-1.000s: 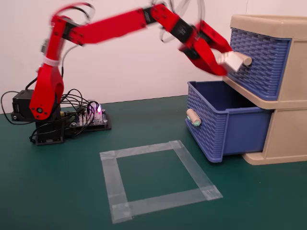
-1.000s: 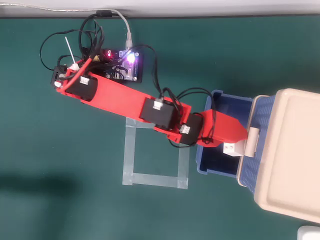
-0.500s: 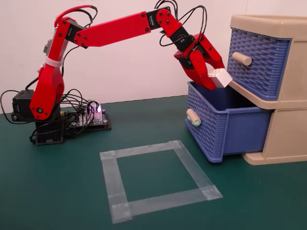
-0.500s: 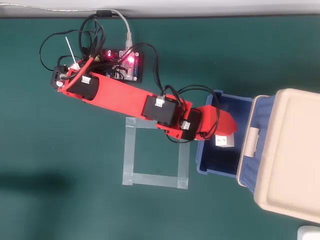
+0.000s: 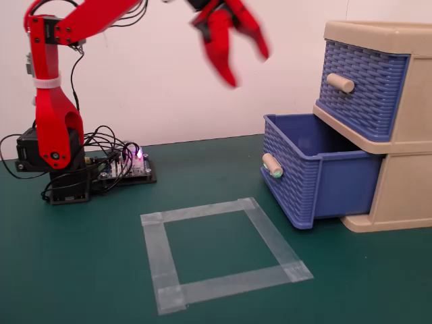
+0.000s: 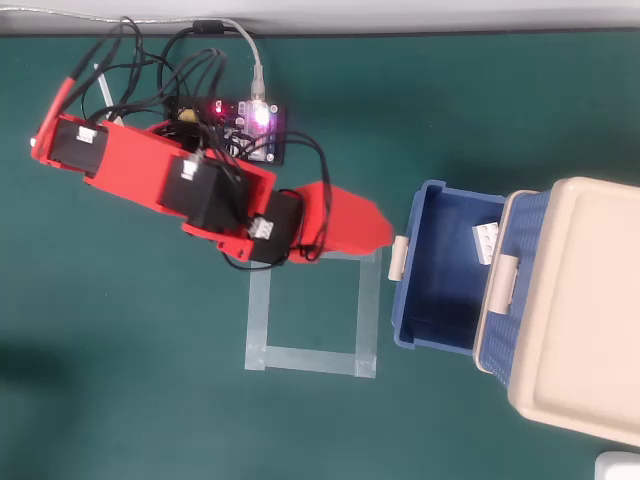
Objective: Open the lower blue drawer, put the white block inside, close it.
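Note:
The lower blue drawer stands pulled out of the beige cabinet, its teal-tipped handle facing left. From above, the white block lies inside the drawer, at its back near the cabinet front. The fixed view hides the block behind the drawer wall. My red gripper hangs high, left of the cabinet and well clear of the drawer, blurred, with its fingers spread and nothing between them. In the overhead view the gripper sits just left of the drawer handle.
A closed upper blue drawer with a plain beige handle sits above. A square of clear tape marks the green mat in front of the arm base. A lit controller board and cables lie by the base.
The gripper let go of the white block, which now lies in the open drawer. The arm then swung up and back to the left, away from the cabinet.

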